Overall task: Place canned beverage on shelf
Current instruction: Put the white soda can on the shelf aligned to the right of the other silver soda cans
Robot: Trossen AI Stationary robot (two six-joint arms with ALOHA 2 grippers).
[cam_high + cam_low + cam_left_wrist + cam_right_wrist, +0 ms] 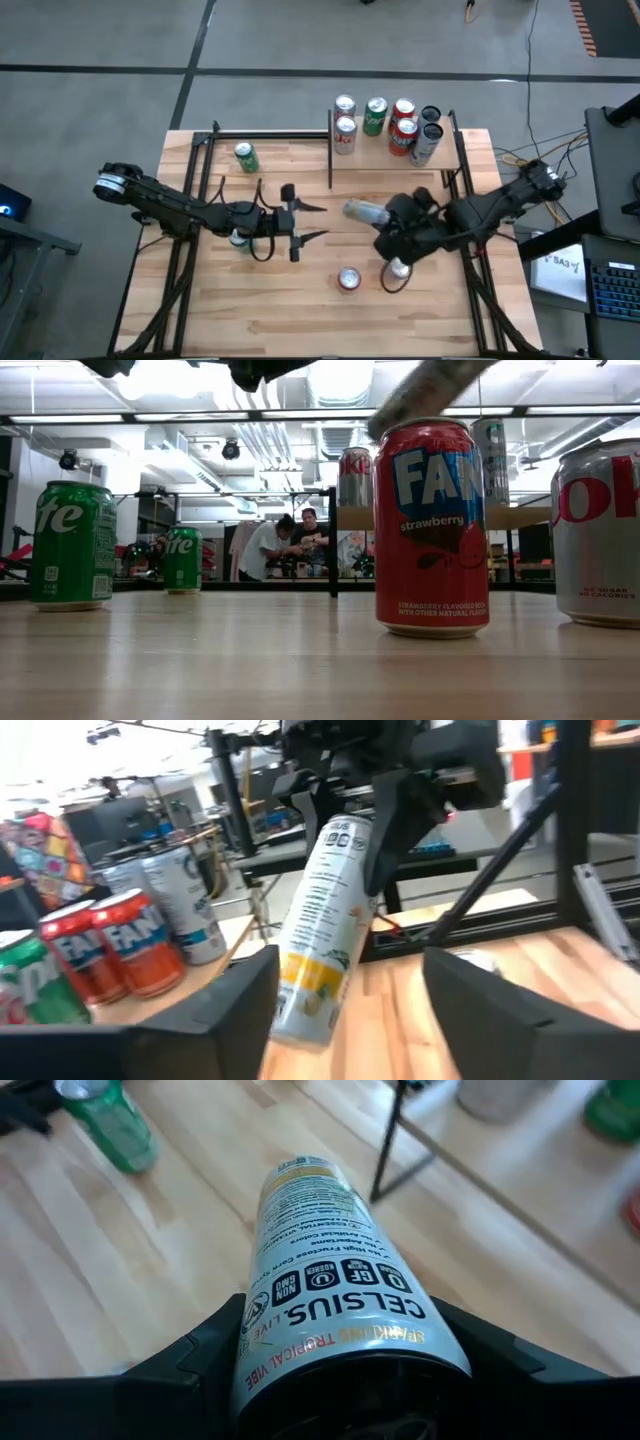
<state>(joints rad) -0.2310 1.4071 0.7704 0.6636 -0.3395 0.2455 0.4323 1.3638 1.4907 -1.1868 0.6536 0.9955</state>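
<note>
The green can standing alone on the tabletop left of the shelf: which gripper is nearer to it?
Left. The left gripper sits mid-table, a short way from the green can. The right gripper, holding the Celsius can, is farther off, in front of the shelf.

A: Left arm?
B: Stretched high from the table's left edge toward centre, left gripper (309, 222) fingers spread, nothing between them.
A: Right?
B: Reaching in from the right edge, right gripper (385, 222) clamped around a slim can (362, 211), raised and tilted.
</note>
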